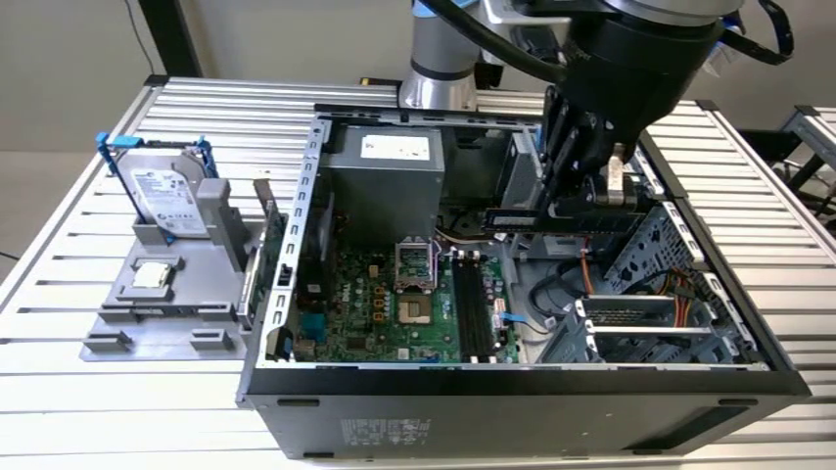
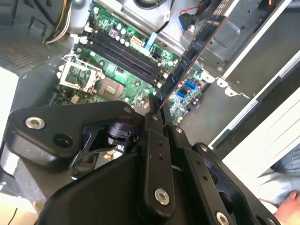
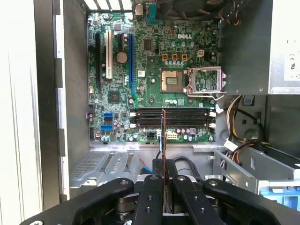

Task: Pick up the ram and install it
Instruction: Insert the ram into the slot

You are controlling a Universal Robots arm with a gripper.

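Between the fingers (image 3: 152,197) of the gripper (image 3: 164,165), in the first wrist view, the ram (image 3: 163,136) was clamped near its middle. It showed edge-on there, a thin dark line reaching out past the tips. The fingers were closed tight on it. In the second wrist view its flat side showed, dark with a row of black chips, slanting away from the gripper and touching nothing else.

Below and beyond the ram lay the slots (image 3: 168,118), long and black, side by side on the green board (image 3: 140,70). The ram hung in the air crosswise to them, not yet seated. Past the slots sat the square socket (image 3: 171,79), and further off the grey power supply (image 3: 281,47) stood against the wall.

In the exterior view the front wall of the open case (image 1: 523,387) was nearest, on the slatted table (image 1: 117,421). The board lay flat on the case floor behind it. The ram was held level at about rim height, to the exterior view's right of the slots. On the exterior view's left, outside the case, a drive (image 1: 170,196) in a blue frame stood upright on a grey stand (image 1: 170,294). Farthest back, the arm (image 1: 438,59) rose behind the case.
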